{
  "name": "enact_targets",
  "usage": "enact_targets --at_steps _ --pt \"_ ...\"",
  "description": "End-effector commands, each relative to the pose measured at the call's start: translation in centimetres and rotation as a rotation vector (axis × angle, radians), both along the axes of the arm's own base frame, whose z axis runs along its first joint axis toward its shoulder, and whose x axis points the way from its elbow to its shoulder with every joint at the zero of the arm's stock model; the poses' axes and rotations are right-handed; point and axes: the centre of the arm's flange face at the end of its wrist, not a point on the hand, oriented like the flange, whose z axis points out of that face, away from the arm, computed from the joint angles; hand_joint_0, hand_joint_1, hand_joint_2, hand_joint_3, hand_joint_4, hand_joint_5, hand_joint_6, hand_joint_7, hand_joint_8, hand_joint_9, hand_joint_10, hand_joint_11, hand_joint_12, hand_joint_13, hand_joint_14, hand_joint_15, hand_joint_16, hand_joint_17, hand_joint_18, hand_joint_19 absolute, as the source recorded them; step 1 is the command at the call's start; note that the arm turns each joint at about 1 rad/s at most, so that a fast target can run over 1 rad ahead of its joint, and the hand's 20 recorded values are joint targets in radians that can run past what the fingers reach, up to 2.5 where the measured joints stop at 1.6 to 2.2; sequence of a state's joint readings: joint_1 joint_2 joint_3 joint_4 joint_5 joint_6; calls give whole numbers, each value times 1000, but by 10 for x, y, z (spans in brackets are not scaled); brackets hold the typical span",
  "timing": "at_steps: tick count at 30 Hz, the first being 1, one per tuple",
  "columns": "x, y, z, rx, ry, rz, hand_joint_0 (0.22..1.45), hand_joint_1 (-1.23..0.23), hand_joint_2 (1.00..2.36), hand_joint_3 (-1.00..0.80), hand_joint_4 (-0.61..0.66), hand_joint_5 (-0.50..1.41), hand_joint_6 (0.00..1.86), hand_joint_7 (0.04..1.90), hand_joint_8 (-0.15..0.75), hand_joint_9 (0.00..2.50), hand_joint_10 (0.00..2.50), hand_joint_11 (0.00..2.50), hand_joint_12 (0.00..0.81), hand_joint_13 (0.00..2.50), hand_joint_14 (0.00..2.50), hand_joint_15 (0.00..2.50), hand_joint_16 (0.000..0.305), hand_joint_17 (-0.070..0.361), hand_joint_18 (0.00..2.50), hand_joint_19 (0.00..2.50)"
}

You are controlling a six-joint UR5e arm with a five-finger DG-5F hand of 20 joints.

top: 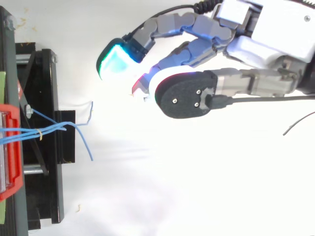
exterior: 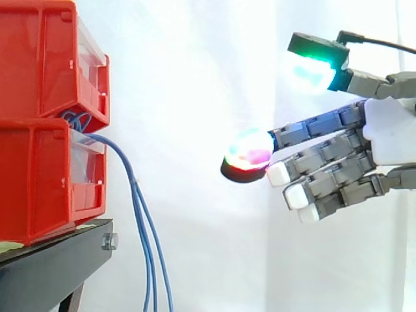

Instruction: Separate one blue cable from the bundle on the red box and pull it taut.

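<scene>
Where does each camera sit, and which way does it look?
Side view: beside the work, level with it, looking across at the red bins and hanging blue cables; the hand comes in from the right, fingers open.
Top view: above, looking down on the black stand; the hand comes in from the upper right.
Shared: the same hand, red bins and blue cables; the hand touches no cable.

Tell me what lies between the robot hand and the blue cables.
Nothing: in the side view the stretch from the robot hand to the blue cables is bare, with the white curtain behind.
</scene>
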State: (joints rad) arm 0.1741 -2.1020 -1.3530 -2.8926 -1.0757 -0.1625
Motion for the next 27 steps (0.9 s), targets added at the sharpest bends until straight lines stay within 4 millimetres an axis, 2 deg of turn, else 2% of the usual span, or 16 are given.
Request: enact_targets --at_steps 1,9,11,24,27 --pt "6 1 -11 0 -13 -9 512 -473 1002 -479 150 -184 502 752 200 799 12 319 327 844 19 455 61 137 427 680" --pt "16 1 -34 2 -28 -26 511 -473 1001 -484 158 -181 502 751 202 794 15 324 327 841 19 457 61 138 433 670" --pt "21 3 -47 4 -37 -26 511 -473 1001 -485 159 -180 502 751 204 795 13 325 330 839 19 456 61 137 430 680" --pt "48 12 -94 19 -134 -20 511 -468 1001 -487 172 -172 502 749 208 798 12 308 330 827 19 455 61 137 421 664" --pt "57 12 -110 22 -146 -21 511 -468 1001 -489 171 -172 502 747 207 795 12 312 331 822 18 450 61 136 414 671"
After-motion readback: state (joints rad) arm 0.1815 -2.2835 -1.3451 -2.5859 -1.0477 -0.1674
